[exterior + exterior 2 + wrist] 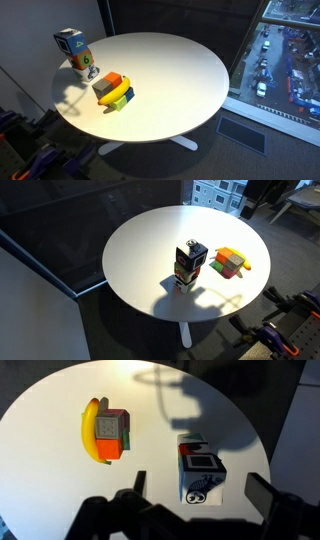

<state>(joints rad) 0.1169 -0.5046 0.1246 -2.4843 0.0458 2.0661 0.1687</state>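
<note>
Your wrist view and one exterior view catch the end effector (198, 488): fingers spread wide, nothing held. The stack of printed blocks (200, 468) sits on the tabletop (50, 490) below that gap. Both exterior views show it upright, long axis vertical.

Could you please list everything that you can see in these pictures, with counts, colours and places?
Table: one, white, round, on a dark floor.
Stack of blocks: one, printed in blue, white and orange, upright near the table's edge.
Banana: one, yellow, lying on the table apart from the stack.
Blocks: several, grey, orange, green and blue, lying against the banana.
Window: one, overlooking a street, beside the table.
Gripper: one, black, open and holding nothing, above the table, nearest the stack.
</note>
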